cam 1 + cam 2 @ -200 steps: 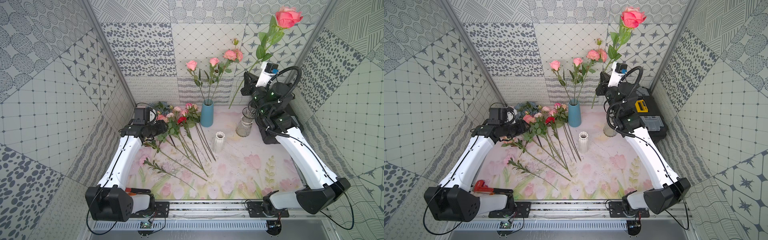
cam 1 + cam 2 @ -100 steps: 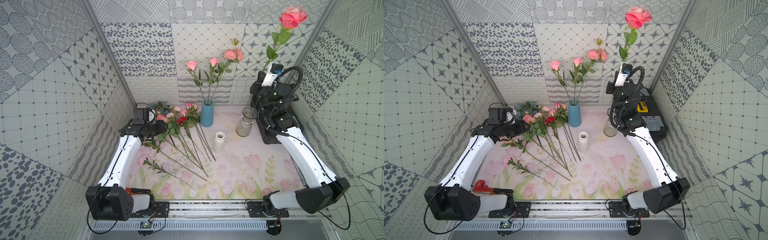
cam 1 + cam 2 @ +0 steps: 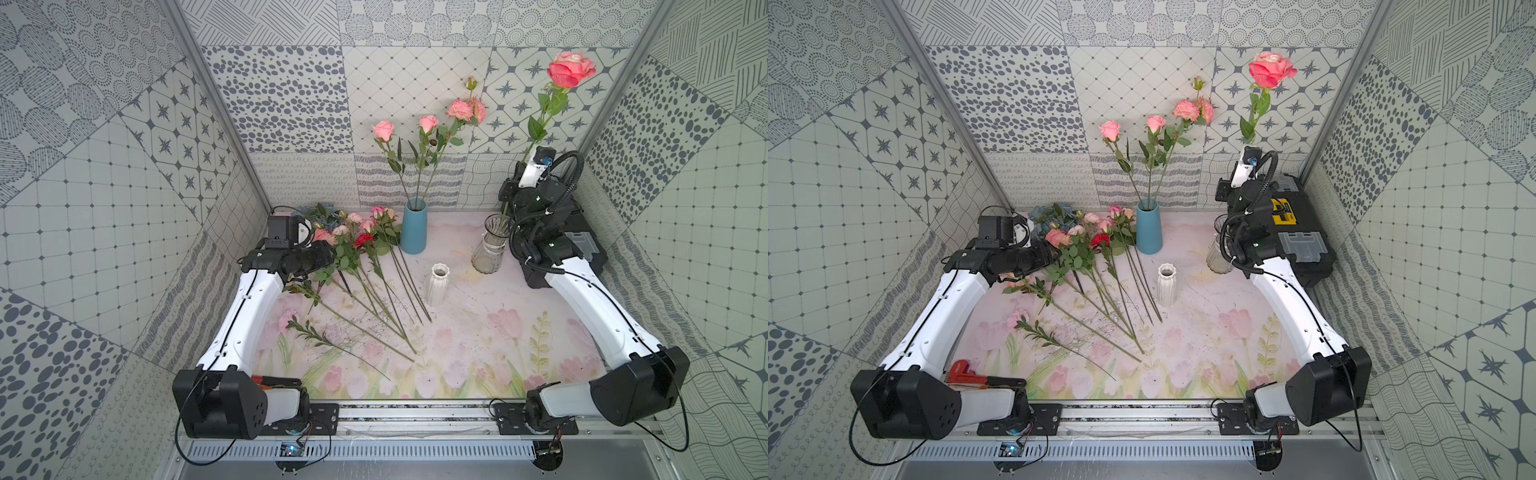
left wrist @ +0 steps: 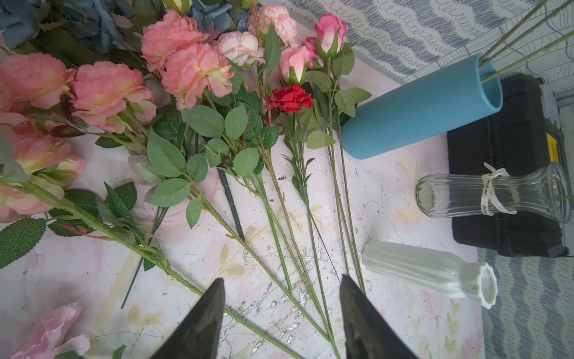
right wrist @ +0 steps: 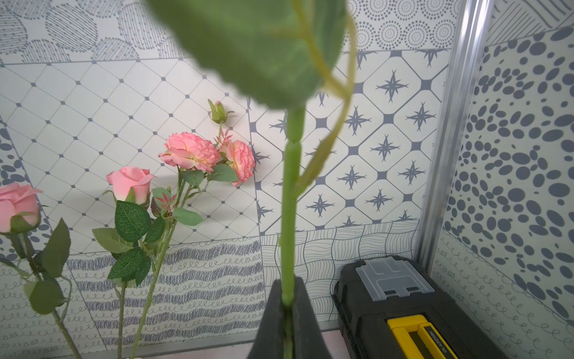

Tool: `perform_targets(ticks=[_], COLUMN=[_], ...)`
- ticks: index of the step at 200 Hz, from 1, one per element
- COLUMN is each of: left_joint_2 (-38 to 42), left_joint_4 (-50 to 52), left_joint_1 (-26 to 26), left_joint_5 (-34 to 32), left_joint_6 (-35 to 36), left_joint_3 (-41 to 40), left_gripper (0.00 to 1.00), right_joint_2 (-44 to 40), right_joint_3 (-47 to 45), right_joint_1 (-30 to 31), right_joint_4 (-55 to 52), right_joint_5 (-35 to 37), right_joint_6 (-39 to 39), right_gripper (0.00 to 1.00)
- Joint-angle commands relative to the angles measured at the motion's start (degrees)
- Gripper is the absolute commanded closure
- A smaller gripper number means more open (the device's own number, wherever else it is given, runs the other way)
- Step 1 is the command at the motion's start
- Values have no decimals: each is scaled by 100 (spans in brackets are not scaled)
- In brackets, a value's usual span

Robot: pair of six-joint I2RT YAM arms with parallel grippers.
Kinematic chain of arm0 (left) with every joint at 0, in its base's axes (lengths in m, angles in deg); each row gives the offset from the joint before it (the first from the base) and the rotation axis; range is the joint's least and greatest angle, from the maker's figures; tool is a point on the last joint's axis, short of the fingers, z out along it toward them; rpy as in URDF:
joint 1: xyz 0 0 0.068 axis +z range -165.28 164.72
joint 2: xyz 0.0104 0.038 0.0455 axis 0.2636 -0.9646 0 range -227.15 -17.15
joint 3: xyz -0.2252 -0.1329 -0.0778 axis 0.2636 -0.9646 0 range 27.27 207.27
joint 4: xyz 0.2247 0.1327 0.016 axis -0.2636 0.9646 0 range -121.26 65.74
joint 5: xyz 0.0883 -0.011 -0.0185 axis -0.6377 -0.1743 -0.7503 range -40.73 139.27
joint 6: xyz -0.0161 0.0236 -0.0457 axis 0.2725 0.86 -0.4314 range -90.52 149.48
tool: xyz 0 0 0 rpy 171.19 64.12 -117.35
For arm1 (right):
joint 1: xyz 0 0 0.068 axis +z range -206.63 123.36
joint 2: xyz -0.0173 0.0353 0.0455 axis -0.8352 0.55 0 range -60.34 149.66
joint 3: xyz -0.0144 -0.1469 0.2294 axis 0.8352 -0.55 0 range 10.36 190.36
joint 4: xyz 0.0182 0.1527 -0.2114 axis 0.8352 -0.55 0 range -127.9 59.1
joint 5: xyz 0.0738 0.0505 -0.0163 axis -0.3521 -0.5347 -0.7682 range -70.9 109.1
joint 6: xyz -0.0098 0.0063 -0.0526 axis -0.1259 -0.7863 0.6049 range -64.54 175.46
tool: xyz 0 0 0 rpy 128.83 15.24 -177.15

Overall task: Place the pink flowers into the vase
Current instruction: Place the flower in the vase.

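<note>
Pink rose (image 3: 569,70) clamped by right gripper (image 5: 288,284), stem near-upright, tip seen at glass vase (image 3: 488,253) mouth below; left gripper (image 4: 282,279) half-spread, empty

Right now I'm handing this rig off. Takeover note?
Grippers: left gripper is open and empty, over the pink flowers lying on the mat. The right gripper is shut on a rose stem, roughly upright, with its lower end at the glass vase mouth.
Done: three pink stems stand in the blue vase.
Left: release the rose, then vase the flowers on the mat.
</note>
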Motion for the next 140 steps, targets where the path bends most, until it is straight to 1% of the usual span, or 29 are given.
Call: perform_targets(ticks=[1,52,82,140], left_joint_2=[-30,-53,-18,-72], left_joint_4=[-133,-147,-225,-244], left_joint_1=[39,39,42,39], left_joint_5=[101,114,147,194], left_joint_6=[62,44,53,15], left_joint_3=[-16,-25,-77,-86], left_gripper=[41,41,41,41], right_joint_2=[-132,-90,-26,450], right_joint_3=[-270,-1040,-1410,-1623], right_joint_1=[-100,-288,-477,-606], right_joint_4=[486,894,994,941], right_joint_5=[112,237,168,107], right_joint_6=[-275,-795,-1352,-1771], right_gripper=[100,100,100,100])
